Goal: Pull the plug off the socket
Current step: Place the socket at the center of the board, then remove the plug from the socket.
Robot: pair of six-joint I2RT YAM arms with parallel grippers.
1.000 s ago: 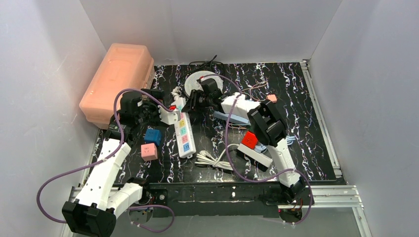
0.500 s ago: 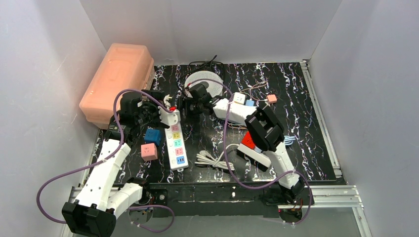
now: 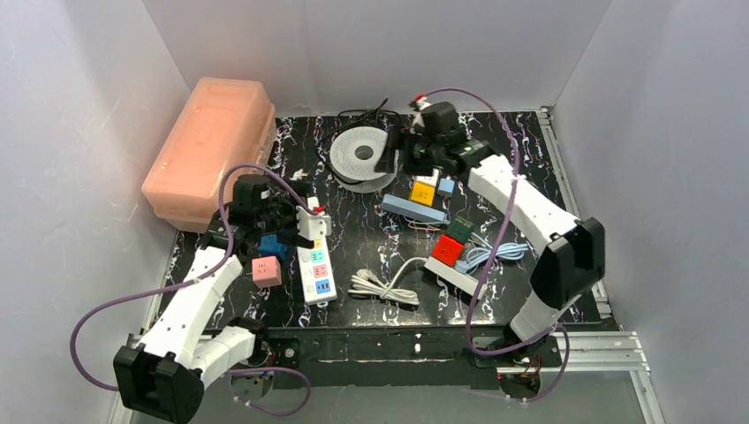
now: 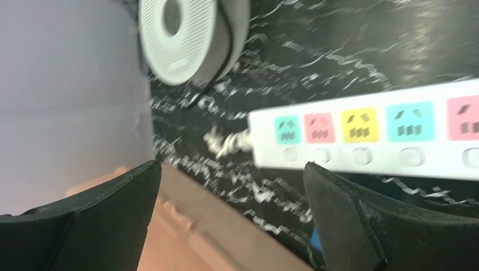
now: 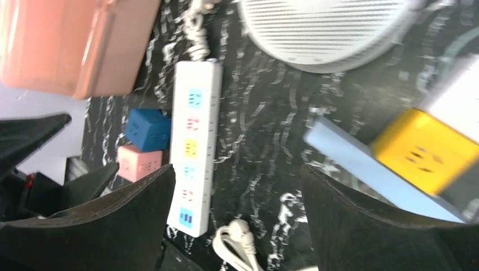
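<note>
The socket is a white power strip (image 3: 316,263) with coloured outlets, lying lengthwise left of centre; it also shows in the left wrist view (image 4: 367,135) and the right wrist view (image 5: 192,152). Every outlet I can see is empty. A white plug (image 3: 364,281) with its coiled cable lies on the mat just right of the strip's near end, low in the right wrist view (image 5: 234,231). My left gripper (image 3: 296,214) is open beside the strip's far end, holding nothing (image 4: 231,169). My right gripper (image 3: 390,159) hangs open and empty at the back (image 5: 237,169).
A pink lidded box (image 3: 212,146) stands at the back left, a white round disc (image 3: 360,152) beside the right gripper. Blue (image 3: 274,243) and pink (image 3: 265,269) cubes lie left of the strip. Yellow (image 3: 422,190) and red (image 3: 446,250) cubes and a light-blue bar (image 3: 413,209) lie to the right.
My right gripper has left the strip's far end, swung to the back by the disc and opened. The strip slid left and nearer. The left gripper stayed open.
</note>
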